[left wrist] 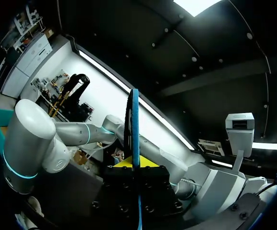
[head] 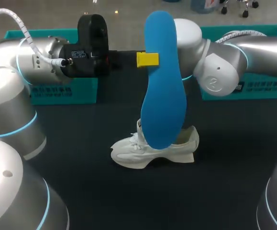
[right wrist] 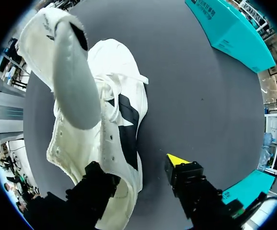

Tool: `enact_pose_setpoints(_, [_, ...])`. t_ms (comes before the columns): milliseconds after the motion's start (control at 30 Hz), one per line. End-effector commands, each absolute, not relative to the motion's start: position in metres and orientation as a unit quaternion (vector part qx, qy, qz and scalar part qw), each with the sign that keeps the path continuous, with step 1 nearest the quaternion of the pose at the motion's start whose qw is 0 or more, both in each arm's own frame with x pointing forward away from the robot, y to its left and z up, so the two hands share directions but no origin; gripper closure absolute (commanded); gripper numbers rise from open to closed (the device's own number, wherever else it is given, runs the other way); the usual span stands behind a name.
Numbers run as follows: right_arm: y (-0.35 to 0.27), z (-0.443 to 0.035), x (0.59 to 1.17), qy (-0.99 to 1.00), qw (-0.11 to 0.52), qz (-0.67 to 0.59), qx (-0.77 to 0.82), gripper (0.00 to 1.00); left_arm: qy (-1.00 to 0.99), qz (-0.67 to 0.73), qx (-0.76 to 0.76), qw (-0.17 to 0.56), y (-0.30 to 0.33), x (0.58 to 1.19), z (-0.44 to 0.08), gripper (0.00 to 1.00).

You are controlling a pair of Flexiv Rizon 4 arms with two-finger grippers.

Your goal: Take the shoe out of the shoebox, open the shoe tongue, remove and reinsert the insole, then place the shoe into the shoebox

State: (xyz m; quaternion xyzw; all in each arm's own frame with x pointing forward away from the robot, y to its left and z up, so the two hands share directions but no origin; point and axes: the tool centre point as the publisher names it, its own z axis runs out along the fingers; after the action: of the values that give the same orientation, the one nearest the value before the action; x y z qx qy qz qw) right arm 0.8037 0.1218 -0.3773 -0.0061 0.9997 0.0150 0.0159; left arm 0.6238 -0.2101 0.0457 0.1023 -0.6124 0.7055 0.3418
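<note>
My left gripper [head: 147, 59] is shut on the upper part of a blue insole [head: 163, 86], which hangs upright above the table. In the left wrist view the insole [left wrist: 136, 120] shows edge-on between the fingers. Below it a white shoe [head: 152, 149] lies on the dark table. My right arm [head: 215, 72] comes in behind the insole, which hides its gripper in the head view. In the right wrist view my right gripper [right wrist: 138, 167] stands open astride the shoe's [right wrist: 105, 110] side wall. One finger [right wrist: 97, 179] is at the shoe's opening. The yellow-tipped finger [right wrist: 177, 160] is outside, clear of the shoe.
Teal shoebox parts stand at the back of the table, one at the left [head: 66, 91] and one at the right [head: 253, 88]. In the right wrist view a teal box [right wrist: 234, 28] lies beyond the shoe. The dark table top [head: 128, 201] stretches in front of the shoe.
</note>
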Motion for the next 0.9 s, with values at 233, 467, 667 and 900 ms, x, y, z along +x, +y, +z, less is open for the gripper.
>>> enact_pose_setpoints(233, [0.130, -0.400, 0.791, 0.999, -0.022, 0.009, -0.024, 1.00, -0.612, 0.706, 0.102, 0.341, -0.210, 0.623, 0.045, 1.00])
enact_pose_setpoints(467, [0.128, -0.402, 0.786, 1.000, -0.022, 0.005, -0.019, 1.00, -0.612, 0.706, 0.102, 0.341, -0.210, 0.623, 0.045, 1.00])
enact_pose_setpoints(667, [0.128, -0.402, 0.786, 1.000, -0.022, 0.005, -0.019, 1.00, -0.612, 0.706, 0.102, 0.341, -0.210, 0.623, 0.045, 1.00])
enact_pose_setpoints(900, [0.115, -0.380, 0.764, 0.982, -0.039, 0.021, 0.184, 1.00, -0.612, 0.706, 0.102, 0.341, -0.210, 0.623, 0.045, 1.00])
